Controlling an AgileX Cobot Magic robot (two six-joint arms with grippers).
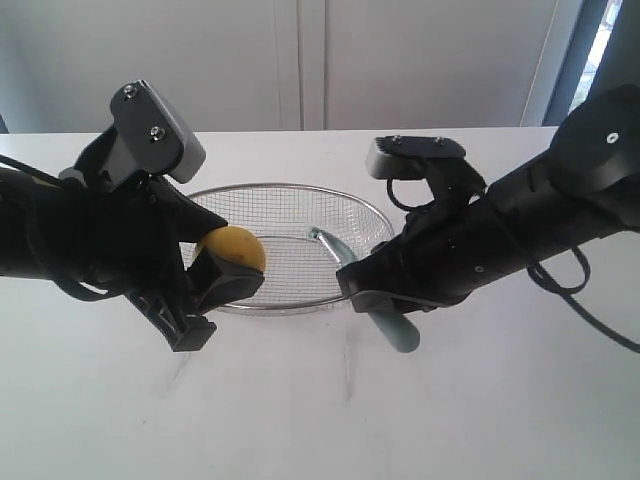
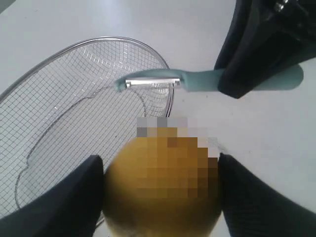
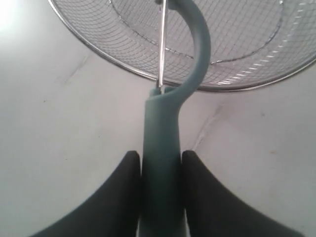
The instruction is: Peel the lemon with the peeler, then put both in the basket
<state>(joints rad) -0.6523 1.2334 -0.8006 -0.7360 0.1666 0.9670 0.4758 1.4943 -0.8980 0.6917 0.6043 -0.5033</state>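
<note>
**A:** What is made out in the exterior view?

**B:** The lemon (image 1: 234, 250) is clamped between the widely spread fingers of the left gripper (image 1: 225, 258). The peeler (image 1: 396, 330) is pinched by its handle in the right gripper (image 1: 355, 285), which is set narrow. The blade head is pointed out ahead of the right fingertips, towards the lemon, with a gap left between them. The wire basket (image 1: 290, 186) is seen just beyond both tools, on the white table (image 1: 450, 410).

**A:** And in the left wrist view?

**B:** The space between the two fingers (image 2: 59, 202) is filled by the lemon, which is touched on both sides. Part of its skin is blurred, so it cannot be told whether any peel is off. The silver blade is seen ahead of the fingertips, apart from the fruit and over the basket's rim.

**A:** The right wrist view?

**B:** The teal handle is gripped on two opposite sides by the fingers (image 3: 121, 192). The curved head is projected straight ahead, over the basket's near rim. No lemon is shown here.

**A:** How is handling judged?

**B:** The lemon is judged light and firm, with a smooth skin that is likely slippery, so it may turn under blade pressure. It is best held across its middle, with the face towards the blade left bare. The peeler is judged stiff and light, and it is best taken by the handle, well clear of the blade.
</note>
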